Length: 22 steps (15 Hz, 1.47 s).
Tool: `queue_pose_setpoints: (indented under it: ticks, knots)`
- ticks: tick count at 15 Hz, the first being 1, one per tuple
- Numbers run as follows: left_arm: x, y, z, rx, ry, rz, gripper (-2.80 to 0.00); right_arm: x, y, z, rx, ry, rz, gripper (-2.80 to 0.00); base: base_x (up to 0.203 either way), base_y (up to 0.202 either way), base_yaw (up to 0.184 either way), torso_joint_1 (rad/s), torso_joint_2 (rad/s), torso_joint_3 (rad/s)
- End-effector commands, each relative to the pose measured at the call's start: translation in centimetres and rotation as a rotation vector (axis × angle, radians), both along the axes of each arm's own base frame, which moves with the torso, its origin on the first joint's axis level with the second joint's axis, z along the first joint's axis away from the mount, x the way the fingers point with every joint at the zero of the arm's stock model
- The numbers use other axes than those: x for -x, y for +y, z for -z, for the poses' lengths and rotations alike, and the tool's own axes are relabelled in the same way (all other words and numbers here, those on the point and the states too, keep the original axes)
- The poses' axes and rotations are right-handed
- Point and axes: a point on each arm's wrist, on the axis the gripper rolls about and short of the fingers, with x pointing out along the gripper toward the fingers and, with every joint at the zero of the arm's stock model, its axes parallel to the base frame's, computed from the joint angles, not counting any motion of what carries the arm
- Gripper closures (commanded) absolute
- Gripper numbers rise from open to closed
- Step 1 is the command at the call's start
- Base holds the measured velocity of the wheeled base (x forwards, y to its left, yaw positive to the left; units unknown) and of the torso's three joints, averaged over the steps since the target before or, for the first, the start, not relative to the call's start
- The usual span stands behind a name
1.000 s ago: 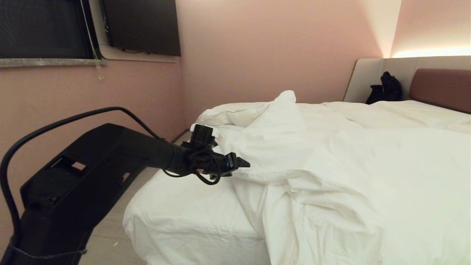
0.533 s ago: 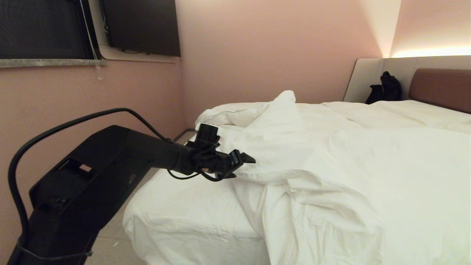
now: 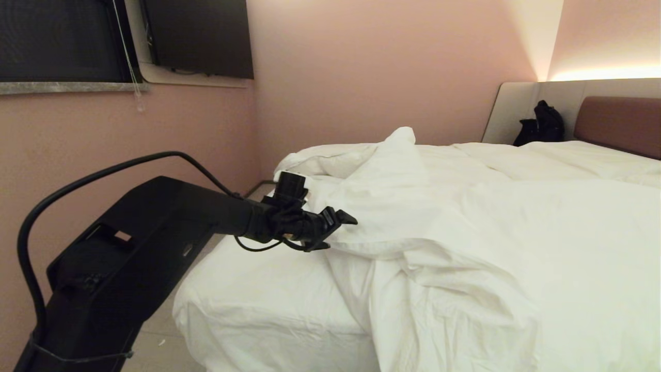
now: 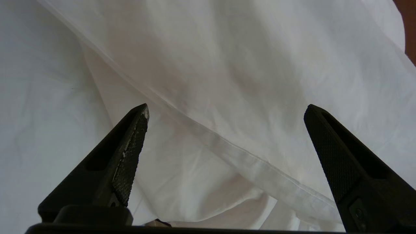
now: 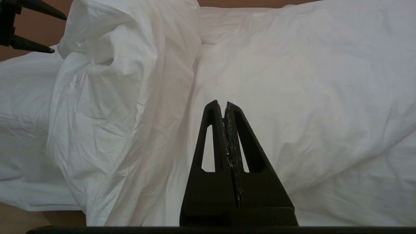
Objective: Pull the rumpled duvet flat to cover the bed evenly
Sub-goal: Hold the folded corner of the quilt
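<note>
Change since earlier frames: left claw [image 3: 335, 230] has spread its jaws wider and its wrist has rolled a little; it sits at much the same spot beside the duvet's folded edge. Bedding looks unchanged.
Left claw, state: jaws wide apart, nothing between them. In the left wrist view both fingers [image 4: 128, 156] stand well apart, with a hemmed fold of white fabric running across the gap beyond them.
Left claw, position: at the near left part of the bed [image 3: 268, 310], tips just beside the rolled-back edge of the duvet [image 3: 490, 232]. Contact with the fabric cannot be confirmed.
Right claw [image 5: 225, 105]: jaws pressed together, empty, pointed at the white bedding from the near side; not visible in the head view.
Duvet, position: bunched toward the right and middle of the bed, hanging over the near edge, with one peak standing up near the far left. Surface heavily creased.
Mattress sheet [image 3: 248, 279]: exposed at the near left corner, where the duvet does not reach.
Headboard [image 3: 619, 124]: brown pad in a light grey surround, far right.
Dark bag [image 3: 542, 124]: against the grey surround, at the head of the bed.
Wall: pink; a dark screen [image 3: 199, 36] is mounted upper left.
</note>
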Motion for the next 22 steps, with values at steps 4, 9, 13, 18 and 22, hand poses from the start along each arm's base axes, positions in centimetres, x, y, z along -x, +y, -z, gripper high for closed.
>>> queue_pose_setpoints:
  ticks: [4,9,13,18,22]
  knots:
    - [0.9,-2.7,0.0,-0.017,-0.025,0.030,-2.80,0.0,0.0,0.0,0.001,-0.001,0.000,0.00,0.000,0.000,0.000,0.000,0.00,0.000]
    - [1.9,-4.9,-0.4,-0.016,-0.040,0.069,-2.80,0.0,0.0,0.0,0.000,-0.001,0.000,0.00,0.000,0.000,0.000,0.000,0.00,0.000]
    - [2.1,-5.3,-0.2,-0.017,-0.036,0.079,-2.80,0.0,0.0,0.0,0.001,-0.001,-0.002,0.00,0.000,0.000,0.000,0.000,0.00,0.000]
    - [1.6,-5.6,-0.4,-0.007,-0.053,0.077,-2.80,0.0,0.0,0.0,0.001,-0.001,0.000,0.00,0.000,0.000,0.000,0.000,0.00,0.000]
    - [1.4,-5.9,-0.1,-0.012,-0.040,0.079,0.00,0.0,0.0,0.0,0.001,-0.001,-0.002,0.00,0.000,0.000,0.000,0.000,0.00,0.000]
